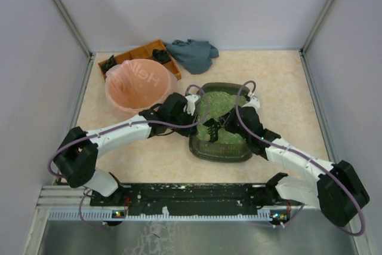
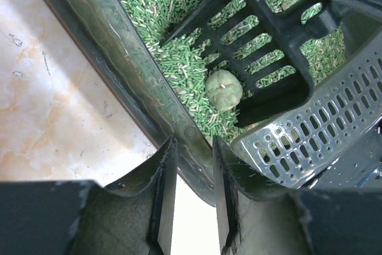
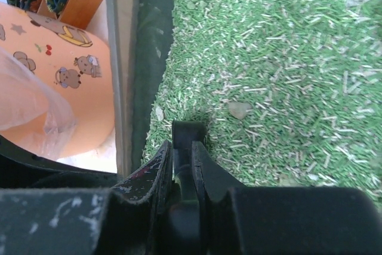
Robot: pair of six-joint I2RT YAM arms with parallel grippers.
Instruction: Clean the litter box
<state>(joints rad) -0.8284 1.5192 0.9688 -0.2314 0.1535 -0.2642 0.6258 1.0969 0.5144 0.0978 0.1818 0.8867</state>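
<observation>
Scooping in hand: litter box (image 1: 218,154) mid-table, 4 o'clock of pink bin (image 1: 126,104), left gripper (image 2: 192,144) pinching its rim, right gripper (image 3: 182,147) clamped narrow on scoop (image 2: 285,34) handle, clump (image 2: 224,89) at blade lip; next likely needs a level lift toward the bin at 10 o'clock.

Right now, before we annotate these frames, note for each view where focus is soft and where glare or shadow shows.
Top external: even, soft light, faint shadows on the table. Left wrist: clump and scoop sharp, glare streaks on the litter box rim, left gripper dark and soft. Right wrist: granules crisp, right gripper dark and blurred.
</observation>
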